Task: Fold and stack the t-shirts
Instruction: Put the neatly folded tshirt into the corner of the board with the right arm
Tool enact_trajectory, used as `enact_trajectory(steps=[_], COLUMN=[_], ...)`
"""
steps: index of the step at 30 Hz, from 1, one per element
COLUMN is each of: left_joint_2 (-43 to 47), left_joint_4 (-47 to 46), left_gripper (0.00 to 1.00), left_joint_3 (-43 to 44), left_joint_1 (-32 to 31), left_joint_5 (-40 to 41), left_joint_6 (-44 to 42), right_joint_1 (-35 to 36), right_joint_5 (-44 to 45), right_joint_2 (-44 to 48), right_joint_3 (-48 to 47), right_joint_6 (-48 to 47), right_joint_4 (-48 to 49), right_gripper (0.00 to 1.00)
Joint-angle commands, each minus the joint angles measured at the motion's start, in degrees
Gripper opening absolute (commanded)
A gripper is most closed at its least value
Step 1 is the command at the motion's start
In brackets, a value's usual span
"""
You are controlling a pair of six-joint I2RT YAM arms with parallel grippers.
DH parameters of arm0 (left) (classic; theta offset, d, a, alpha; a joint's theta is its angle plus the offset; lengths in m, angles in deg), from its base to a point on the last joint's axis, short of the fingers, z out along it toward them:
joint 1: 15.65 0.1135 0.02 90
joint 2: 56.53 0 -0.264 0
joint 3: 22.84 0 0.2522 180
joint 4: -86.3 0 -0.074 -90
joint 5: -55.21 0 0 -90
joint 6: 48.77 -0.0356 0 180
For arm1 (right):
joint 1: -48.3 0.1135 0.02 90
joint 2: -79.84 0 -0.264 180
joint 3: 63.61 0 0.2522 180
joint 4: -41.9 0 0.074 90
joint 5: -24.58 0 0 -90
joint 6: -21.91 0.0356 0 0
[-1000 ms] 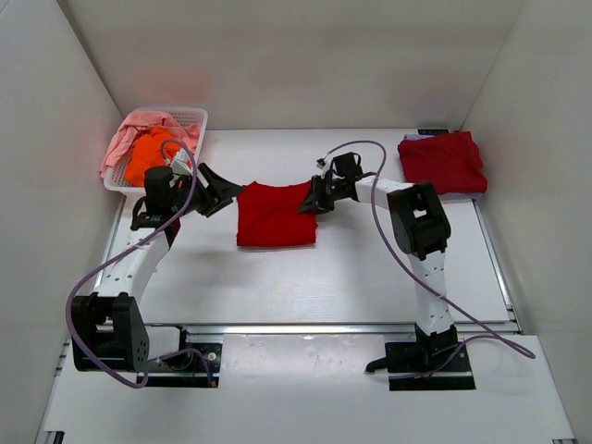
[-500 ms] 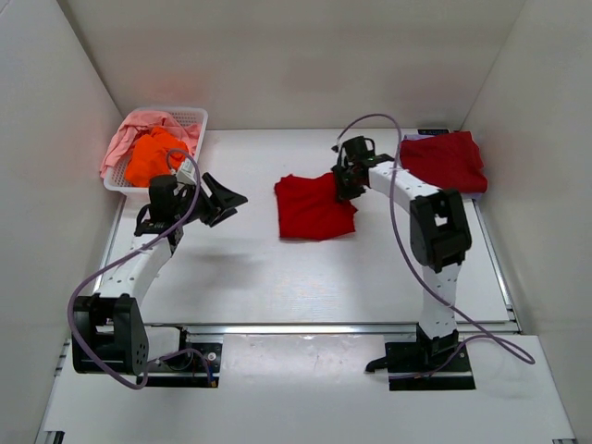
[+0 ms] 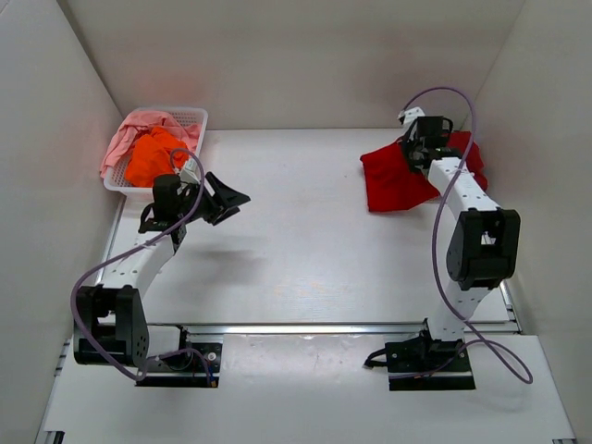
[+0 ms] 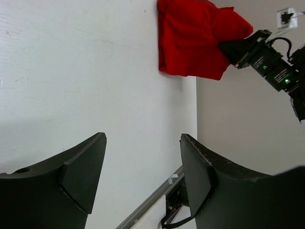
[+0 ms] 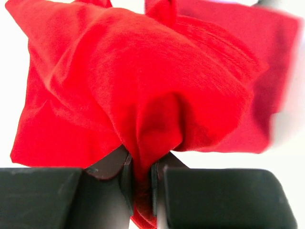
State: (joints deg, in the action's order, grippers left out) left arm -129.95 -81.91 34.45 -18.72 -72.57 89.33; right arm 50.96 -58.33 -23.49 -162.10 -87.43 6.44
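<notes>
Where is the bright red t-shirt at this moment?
In the top view, the bright red t-shirt is at the far right of the table, pinched in the right gripper, just left of the darker red t-shirt.

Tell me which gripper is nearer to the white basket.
Left. The left gripper hangs open just beside the basket; the right gripper is far across the table, shut on the bright red shirt.

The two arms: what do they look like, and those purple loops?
The left arm and right arm are white tube segments joined by chunky black joints, on black base plates. A thin purple cable loops along each. The left claw and right claw are pairs of blunt black fingers.
</notes>
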Motion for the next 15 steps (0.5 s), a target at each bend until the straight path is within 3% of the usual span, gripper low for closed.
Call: enact_trajectory(steps=[1,6,15], left_joint_2=[-0.6,-1.5,-4.1], left_joint_4=[-2.3,-1.6,-0.7], left_gripper=[0.74,0.74,0.74], left_joint_3=[-0.7,-0.5,0.2], left_joint_1=[-0.4,0.3,0.3], left_joint_5=[-0.9,-1.2,-1.4], left_joint_6=[-0.3,-0.7,-2.2], right_joint_1=[-4.0,-9.5,-16.1], right_joint_5=[0.6,-2.7,-4.9], right_joint_2=[0.2,-2.4,-15.0], right_joint_3=[-5.7,-10.1,-19.9], right_joint_6=[-4.0,-4.0,-3.1], right_joint_4=[5.7,6.7,6.8], right_gripper=[0.00,0.00,0.00])
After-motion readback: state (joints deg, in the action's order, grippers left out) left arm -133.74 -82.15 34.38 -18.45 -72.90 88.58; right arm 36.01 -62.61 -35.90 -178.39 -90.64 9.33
